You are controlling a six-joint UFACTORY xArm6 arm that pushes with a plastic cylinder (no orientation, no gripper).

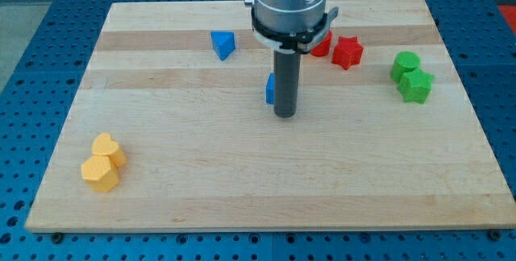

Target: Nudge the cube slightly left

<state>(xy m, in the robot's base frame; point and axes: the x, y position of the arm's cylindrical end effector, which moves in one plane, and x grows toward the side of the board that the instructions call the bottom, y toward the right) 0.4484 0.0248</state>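
A blue cube (pixel 270 89) sits near the middle of the wooden board (pixel 266 172), mostly hidden behind my rod; only its left edge shows. My tip (pixel 285 115) rests on the board just to the cube's right and slightly toward the view's bottom, touching or nearly touching it. A second blue block (pixel 223 44), wedge-like, lies toward the view's top left of the cube.
A red block (pixel 322 45) partly hidden by the arm and a red star-shaped block (pixel 347 51) lie at the top right. A green cylinder (pixel 405 64) and green star block (pixel 416 85) sit at the right. Two orange blocks (pixel 107 149) (pixel 100 172) lie at the bottom left.
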